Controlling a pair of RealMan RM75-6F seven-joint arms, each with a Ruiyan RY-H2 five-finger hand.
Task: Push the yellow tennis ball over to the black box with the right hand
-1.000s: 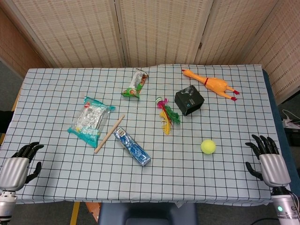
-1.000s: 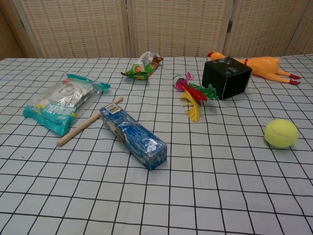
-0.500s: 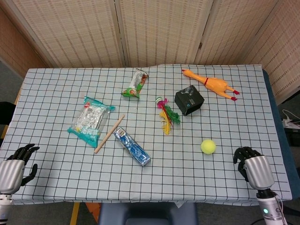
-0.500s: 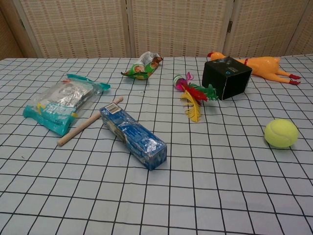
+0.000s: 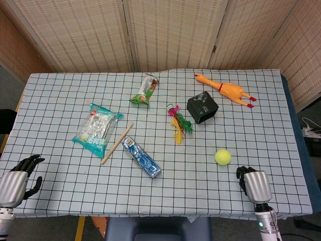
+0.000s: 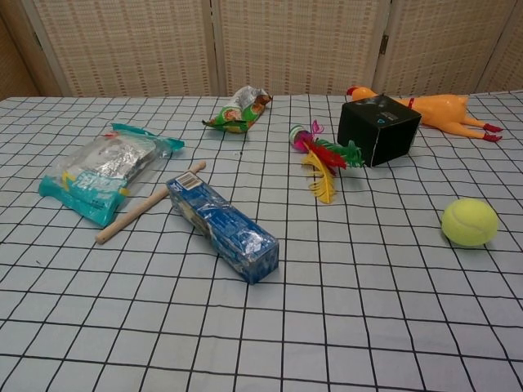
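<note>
The yellow tennis ball lies on the checked tablecloth, right of centre; the chest view shows the ball at its right edge. The black box stands farther back and slightly left of it, and the box shows again in the chest view. My right hand hovers at the table's front edge, just right of and nearer than the ball, apart from it, its dark fingers curled in on nothing. My left hand is at the front left corner, fingers apart, holding nothing. Neither hand appears in the chest view.
A feather toy lies left of the box and a rubber chicken behind it. A blue packet, a wooden stick, a clear snack bag and a green wrapper lie to the left.
My right hand has moved left along the front edge toward the ball and its fingers have curled in. The left hand drew back slightly. The ball and box have not moved.
</note>
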